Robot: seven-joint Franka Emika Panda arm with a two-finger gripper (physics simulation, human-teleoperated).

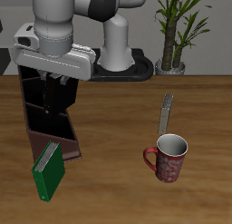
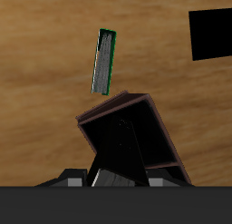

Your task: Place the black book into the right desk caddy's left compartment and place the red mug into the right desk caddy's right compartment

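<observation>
My gripper (image 1: 54, 88) hangs over the right desk caddy (image 1: 54, 142), a long dark brown tray with a black inside. In the wrist view the gripper (image 2: 115, 173) is shut on the black book (image 2: 116, 153), with its pale page edges close to the fingers. The book points down into the caddy (image 2: 113, 107), over the section behind the small end one. In the exterior view the book blends into the caddy's dark inside. The red mug (image 1: 168, 159) stands upright on the table nearer the front edge, far from the gripper, with its handle toward the caddy.
A green book (image 1: 50, 171) (image 2: 104, 62) leans by the caddy's near end. A thin book stands behind the mug. A potted plant (image 1: 172, 33) and the robot's black base plate (image 1: 136, 69) stand at the back.
</observation>
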